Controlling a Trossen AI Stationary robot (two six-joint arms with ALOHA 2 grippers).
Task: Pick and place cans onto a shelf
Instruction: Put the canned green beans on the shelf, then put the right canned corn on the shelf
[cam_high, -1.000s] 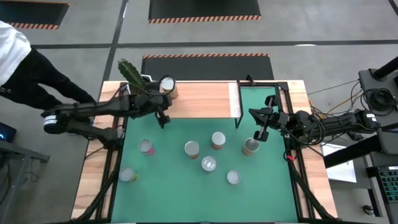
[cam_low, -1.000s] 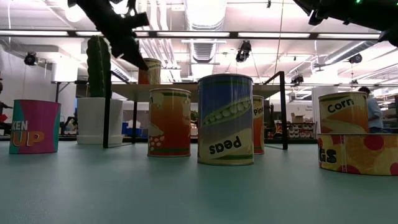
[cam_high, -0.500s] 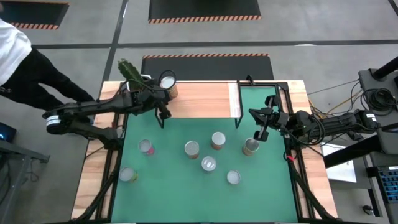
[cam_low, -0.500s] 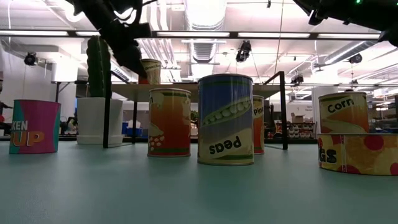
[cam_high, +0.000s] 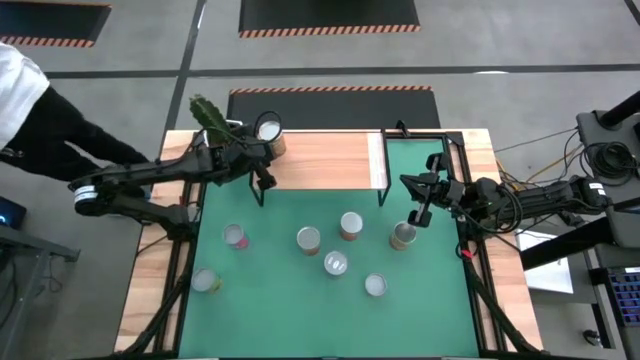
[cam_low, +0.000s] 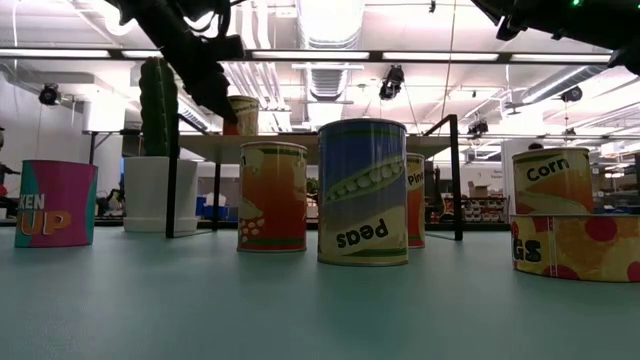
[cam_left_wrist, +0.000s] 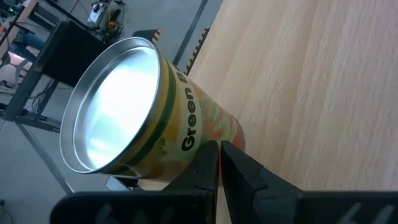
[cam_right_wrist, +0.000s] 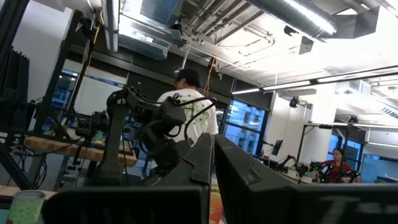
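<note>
The left gripper (cam_high: 262, 178) has barely moved since a second ago, its tip still at the board's front edge, over the edge of the green surface (cam_high: 300, 290), and clear of the can (cam_high: 268, 129) standing on the shelf's left end beside the cactus (cam_high: 208, 118). In the low view the dark arm is in front of that can, hiding part of it. At the left edge of the high view, the person (cam_high: 25, 95) has drifted a little further out.
</note>
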